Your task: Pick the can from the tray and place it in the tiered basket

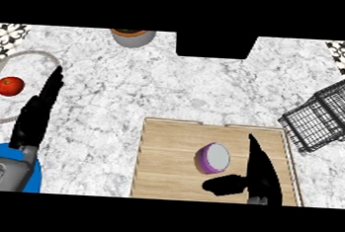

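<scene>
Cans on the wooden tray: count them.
1: a purple can with a pale end, standing upright mid-tray on the wooden tray, just left of the right hand.

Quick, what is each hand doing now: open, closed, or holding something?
Left hand: open, fingers straight, holding nothing, at the view's left edge.
Right hand: open, beside the can on the tray, not yet around it.

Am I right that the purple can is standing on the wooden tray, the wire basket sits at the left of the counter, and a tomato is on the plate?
Not quite. The head view shows the wire basket at the right of the counter, not the left. The rest holds: the purple can stands on the wooden tray, and the tomato is on the plate.
</scene>
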Available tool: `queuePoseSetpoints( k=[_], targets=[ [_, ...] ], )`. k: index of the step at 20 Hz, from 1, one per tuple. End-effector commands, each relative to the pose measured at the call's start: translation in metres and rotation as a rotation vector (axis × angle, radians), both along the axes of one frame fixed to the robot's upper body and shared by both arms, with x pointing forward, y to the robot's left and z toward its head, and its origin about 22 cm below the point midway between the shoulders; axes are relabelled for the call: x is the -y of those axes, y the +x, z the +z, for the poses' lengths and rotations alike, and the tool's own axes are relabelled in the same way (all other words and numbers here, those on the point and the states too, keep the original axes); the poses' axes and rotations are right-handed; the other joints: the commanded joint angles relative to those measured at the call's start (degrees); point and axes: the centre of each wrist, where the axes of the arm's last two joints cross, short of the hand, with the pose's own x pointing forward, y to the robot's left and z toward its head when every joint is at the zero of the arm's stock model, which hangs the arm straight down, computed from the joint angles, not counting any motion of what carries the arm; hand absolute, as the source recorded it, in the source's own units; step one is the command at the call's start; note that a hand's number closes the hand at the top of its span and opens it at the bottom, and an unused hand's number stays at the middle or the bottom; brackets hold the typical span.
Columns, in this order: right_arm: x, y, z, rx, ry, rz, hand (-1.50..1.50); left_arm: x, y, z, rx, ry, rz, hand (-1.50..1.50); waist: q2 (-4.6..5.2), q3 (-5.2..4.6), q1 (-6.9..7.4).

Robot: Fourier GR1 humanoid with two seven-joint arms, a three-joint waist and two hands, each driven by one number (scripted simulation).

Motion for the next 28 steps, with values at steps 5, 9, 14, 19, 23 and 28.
queuePoseSetpoints(
  k=[5, 9, 14, 19, 23, 28],
  targets=[
    [-0.010, 0.010, -0.001, -0.166, 0.024, -0.148, -1.50, -0.017, -0.006, 0.004, -0.003, -0.001, 0.020, 0.00, -0.08, 0.08, 0.31],
    [-0.019, 0.030, -0.001, -0.173, 0.051, -0.129, -1.50, 0.007, 0.003, 0.004, 0.010, -0.013, -0.010, 0.00, 0.12, 0.08, 0.45],
    [-0.025, 0.024, -0.014, -0.209, 0.080, -0.133, -1.50, -0.012, -0.001, 0.007, 0.008, -0.007, 0.000, 0.00, 0.00, 0.09, 0.42],
    [-0.051, 0.048, -0.021, -0.238, 0.061, 0.083, 1.50, -0.006, 0.008, 0.003, -0.001, 0.004, -0.018, 0.00, 0.25, 0.11, 0.85],
    [-0.044, 0.036, -0.026, -0.230, -0.014, 0.096, 1.50, -0.006, -0.004, -0.002, 0.006, -0.008, 0.004, 0.00, -0.08, 0.10, 0.04],
    [-0.048, 0.046, -0.015, -0.156, 0.116, -0.038, 1.50, -0.006, -0.002, 0.009, 0.002, 0.007, 0.003, 0.00, -0.08, 0.13, 0.66]
  ],
)
